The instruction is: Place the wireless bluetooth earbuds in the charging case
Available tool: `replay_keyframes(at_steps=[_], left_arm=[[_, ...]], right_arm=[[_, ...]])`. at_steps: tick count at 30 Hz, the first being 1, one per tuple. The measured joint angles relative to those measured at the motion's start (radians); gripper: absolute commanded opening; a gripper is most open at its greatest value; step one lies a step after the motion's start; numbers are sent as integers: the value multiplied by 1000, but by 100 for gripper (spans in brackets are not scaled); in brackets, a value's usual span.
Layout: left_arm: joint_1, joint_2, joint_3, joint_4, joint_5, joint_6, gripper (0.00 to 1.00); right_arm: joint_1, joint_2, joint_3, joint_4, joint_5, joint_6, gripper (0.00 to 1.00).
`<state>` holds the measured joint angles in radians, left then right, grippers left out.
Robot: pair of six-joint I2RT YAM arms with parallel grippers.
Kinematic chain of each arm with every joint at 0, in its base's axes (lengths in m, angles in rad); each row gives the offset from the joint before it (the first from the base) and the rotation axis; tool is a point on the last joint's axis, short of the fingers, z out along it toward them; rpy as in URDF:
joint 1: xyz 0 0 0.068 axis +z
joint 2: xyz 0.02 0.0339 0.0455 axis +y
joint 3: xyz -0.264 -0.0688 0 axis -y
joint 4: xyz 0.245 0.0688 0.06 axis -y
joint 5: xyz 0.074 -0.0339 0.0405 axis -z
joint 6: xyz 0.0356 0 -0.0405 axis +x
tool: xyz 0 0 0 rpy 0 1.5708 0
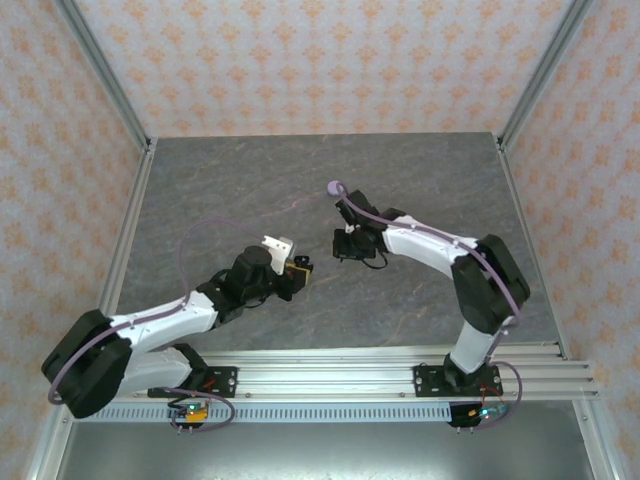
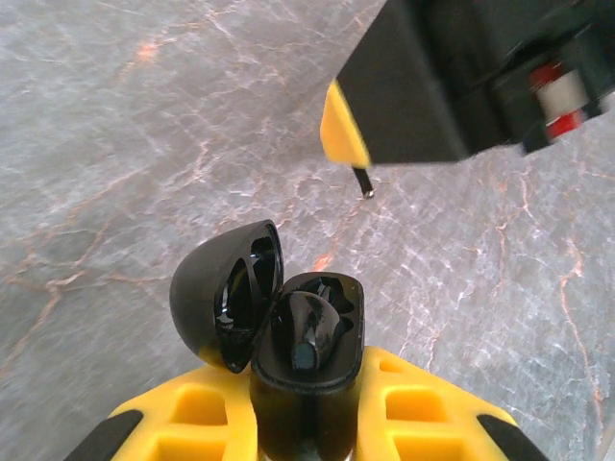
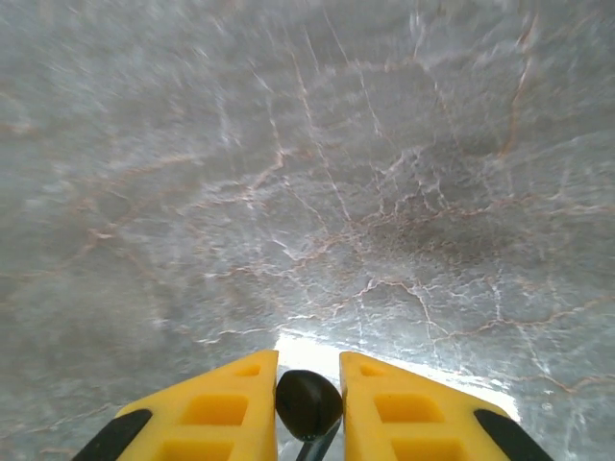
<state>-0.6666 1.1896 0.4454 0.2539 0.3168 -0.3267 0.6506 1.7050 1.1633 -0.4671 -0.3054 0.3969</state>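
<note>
Top external view: the grey marbled tabletop point(image 1: 400, 180) carries both arms, which meet near its middle, the left arm point(image 1: 160, 325) reaching in from the near left and the right arm point(image 1: 440, 250) from the near right. The left gripper point(image 1: 297, 270) is closed on the black charging case point(image 2: 300, 408), held upright off the tabletop with its lid point(image 2: 226, 288) hinged open to the left. The right gripper point(image 1: 350, 245) hangs just beside and above the case, closed on a black earbud point(image 3: 307, 403) pinched by its bulb, the stem tip pointing down toward the case in the left wrist view. One well of the case appears to hold a seated earbud point(image 2: 307, 331); the other well is hard to make out. Judged risks: the pinch covers little of a rounded bulb, so the black earbud could twist or slip free during the descent and drop to the tabletop. A stem out of line with the free well would jam on the rim or strike the seated earbud. Downward pressure could also tilt the case in its grip or knock the lid.
</note>
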Motion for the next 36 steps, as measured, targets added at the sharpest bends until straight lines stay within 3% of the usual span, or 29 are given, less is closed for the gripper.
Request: replay_keyframes(at_steps=[10, 17, 26, 36], left_arm=[[2, 197, -1, 261, 139, -2, 17], [2, 253, 7, 399, 205, -12, 17], [2, 260, 30, 518, 252, -32, 16], [2, 256, 39, 534, 255, -43, 16]], right_arm=[[0, -227, -39, 57, 5, -13, 21], [10, -327, -71, 93, 1, -55, 21], [49, -362, -96, 115, 1, -95, 21], [67, -371, -96, 117, 3, -111, 21]])
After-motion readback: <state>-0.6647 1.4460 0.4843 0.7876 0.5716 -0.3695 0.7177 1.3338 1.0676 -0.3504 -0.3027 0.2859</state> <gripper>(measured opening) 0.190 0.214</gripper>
